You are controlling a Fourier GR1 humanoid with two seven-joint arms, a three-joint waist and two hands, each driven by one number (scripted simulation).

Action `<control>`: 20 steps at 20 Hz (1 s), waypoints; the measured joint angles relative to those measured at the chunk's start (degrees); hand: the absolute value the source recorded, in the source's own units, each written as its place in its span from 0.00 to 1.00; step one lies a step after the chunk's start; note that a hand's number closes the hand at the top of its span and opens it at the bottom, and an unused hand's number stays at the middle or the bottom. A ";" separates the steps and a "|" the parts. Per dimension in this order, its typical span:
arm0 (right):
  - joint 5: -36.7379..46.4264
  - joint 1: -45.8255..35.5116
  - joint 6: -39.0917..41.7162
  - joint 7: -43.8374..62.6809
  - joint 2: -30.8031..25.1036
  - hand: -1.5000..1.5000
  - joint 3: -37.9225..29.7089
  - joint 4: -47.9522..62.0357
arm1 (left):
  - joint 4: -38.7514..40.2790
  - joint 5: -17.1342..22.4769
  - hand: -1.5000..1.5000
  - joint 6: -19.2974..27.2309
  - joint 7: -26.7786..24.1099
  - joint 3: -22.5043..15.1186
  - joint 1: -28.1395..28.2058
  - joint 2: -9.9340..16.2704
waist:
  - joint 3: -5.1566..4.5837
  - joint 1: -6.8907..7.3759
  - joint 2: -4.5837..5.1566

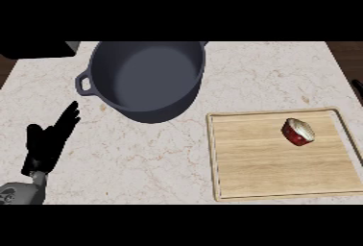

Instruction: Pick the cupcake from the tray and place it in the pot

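Observation:
A cupcake (298, 132) with a red wrapper and a pale top lies tipped on its side in the far right part of the wooden tray (248, 163). The dark grey pot (149, 79) stands empty at the back centre, one loop handle toward the left. My left hand (44, 144) rests open at the lower left, fingers straight and pointing up toward the pot, far from the cupcake. A thin dark sliver, which may be part of my right hand (358, 90), shows at the right edge beyond the tray. Nothing is held.
The tray has a low raised rim and sits at the counter's front right. Pale marble counter (142, 158) stretches between the left hand, the pot and the tray. The counter's back edge is out of view.

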 measured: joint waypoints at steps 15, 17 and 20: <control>-17.20 -7.01 36.71 -7.72 -0.03 0.00 -0.32 25.55 | -1.63 -6.19 0.50 8.72 11.66 1.94 -1.12 2.89 | -1.37 3.21 -1.37; -16.66 -9.27 41.56 -9.78 -2.04 0.00 -1.77 30.58 | -1.55 -6.93 0.50 9.20 12.86 2.24 -1.63 2.61 | -1.44 2.90 -1.45; -14.53 -11.70 48.15 -11.28 -6.42 0.00 -2.32 34.98 | -1.17 -7.77 0.50 9.48 13.09 2.42 -1.77 2.17 | -1.51 2.66 -1.51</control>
